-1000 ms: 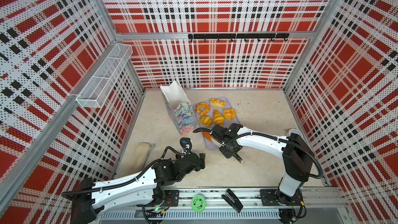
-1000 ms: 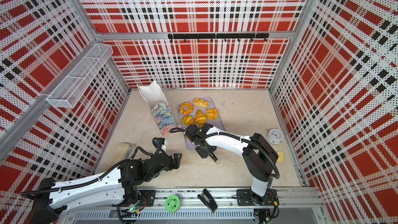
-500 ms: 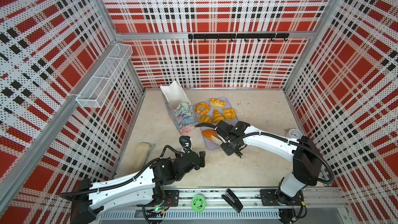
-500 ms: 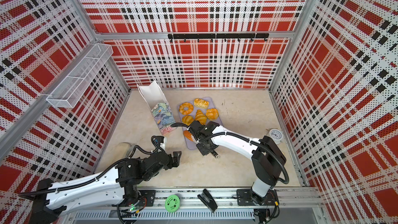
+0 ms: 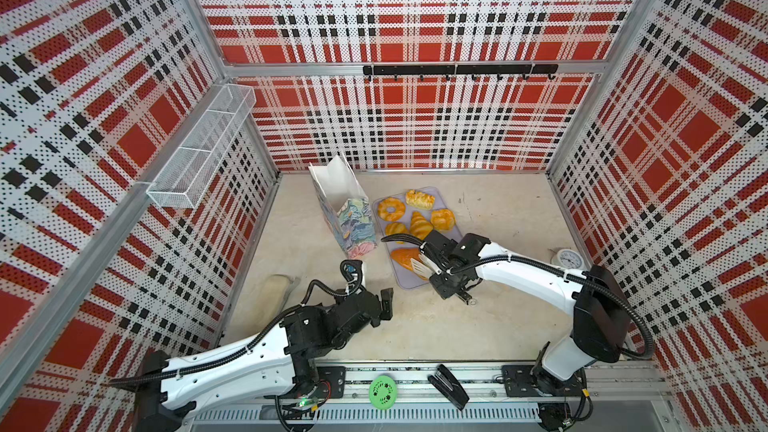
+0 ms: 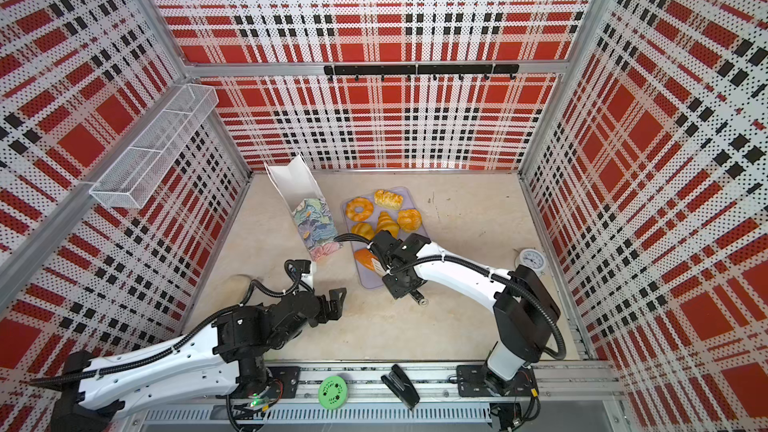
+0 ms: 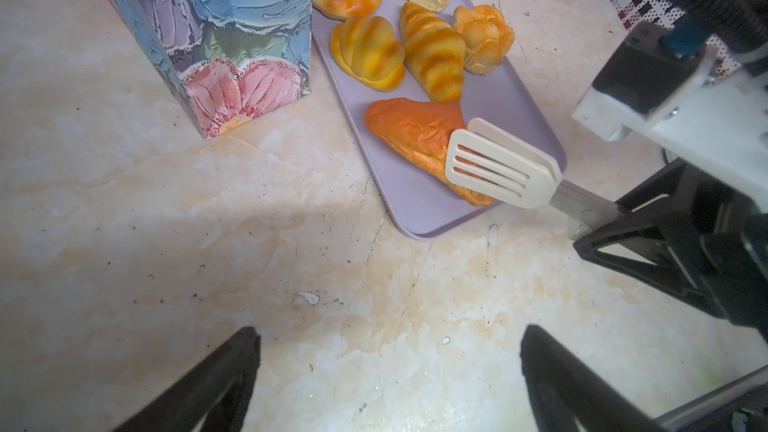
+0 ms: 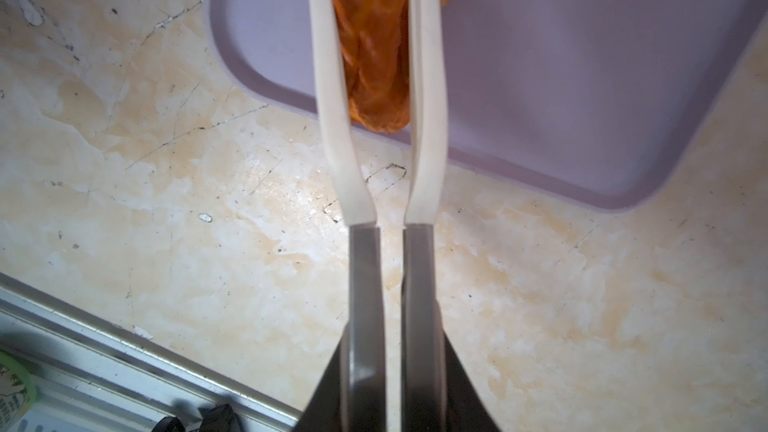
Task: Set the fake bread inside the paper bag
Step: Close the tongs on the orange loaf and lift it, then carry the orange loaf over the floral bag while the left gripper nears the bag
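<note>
On the table (image 7: 291, 284), the right gripper (image 8: 395, 326) squeezes tongs (image 7: 494, 168) onto the near end of the triangle (image 7: 411, 126) (glossy, likely soft and slippery: bite deeper); left gripper (image 7: 388, 332) spread.

Bare tabletop (image 7: 291, 263) before the left gripper (image 7: 390, 332) — paper bag (image 7: 232, 35), tray (image 7: 415, 209), tongs (image 7: 490, 168) beyond.

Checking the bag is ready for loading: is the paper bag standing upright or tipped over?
Upright: the paper bag stands on its base beside the lilac tray, open mouth up, white inside showing.

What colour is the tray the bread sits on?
Pale lilac tray, plain with no pattern; it shows best in the left wrist view.
</note>
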Robot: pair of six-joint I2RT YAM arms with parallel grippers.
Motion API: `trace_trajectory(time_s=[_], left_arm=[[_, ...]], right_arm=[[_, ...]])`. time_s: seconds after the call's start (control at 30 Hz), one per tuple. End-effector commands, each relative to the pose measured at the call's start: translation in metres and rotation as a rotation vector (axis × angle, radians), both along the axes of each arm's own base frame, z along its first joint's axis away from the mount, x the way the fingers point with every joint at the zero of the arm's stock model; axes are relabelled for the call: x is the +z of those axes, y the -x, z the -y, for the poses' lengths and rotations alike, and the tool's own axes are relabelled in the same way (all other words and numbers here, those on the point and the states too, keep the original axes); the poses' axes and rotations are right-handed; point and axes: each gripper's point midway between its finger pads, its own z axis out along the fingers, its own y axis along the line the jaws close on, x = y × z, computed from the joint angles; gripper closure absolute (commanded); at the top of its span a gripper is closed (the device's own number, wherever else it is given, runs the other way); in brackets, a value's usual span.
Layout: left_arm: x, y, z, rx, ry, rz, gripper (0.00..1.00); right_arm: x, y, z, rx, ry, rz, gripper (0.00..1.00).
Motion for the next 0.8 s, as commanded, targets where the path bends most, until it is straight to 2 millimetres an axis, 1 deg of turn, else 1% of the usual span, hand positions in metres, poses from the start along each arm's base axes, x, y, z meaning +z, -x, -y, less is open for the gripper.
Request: trace_trajectory(time_s=[0.0,0.1,0.33,0.5,0.77], left_arm=[[0.013,-0.005,-0.004,0.018,-0.006,0.033,0.01],[0.016,-0.007,-0.004,0.018,-0.005,0.039,0.01],[0.028,-0.009,-0.002,-0.01,-0.018,0.054,0.01],[0.035,-0.013,-0.001,-0.037,-0.014,0.047,0.01],[0.057,-0.021,0.0,-0.091,-0.012,0.055,0.01]], right_arm=[[0.015,-0.007,-0.004,-0.006,-0.062,0.05,0.82],[0.016,-0.008,-0.004,-0.008,-0.062,0.054,0.82],[0.03,-0.013,-0.007,-0.016,-0.112,0.091,0.81],[0.044,-0.017,-0.01,-0.019,-0.155,0.115,0.81],[0.067,-0.026,-0.011,-0.031,-0.2,0.148,0.81]])
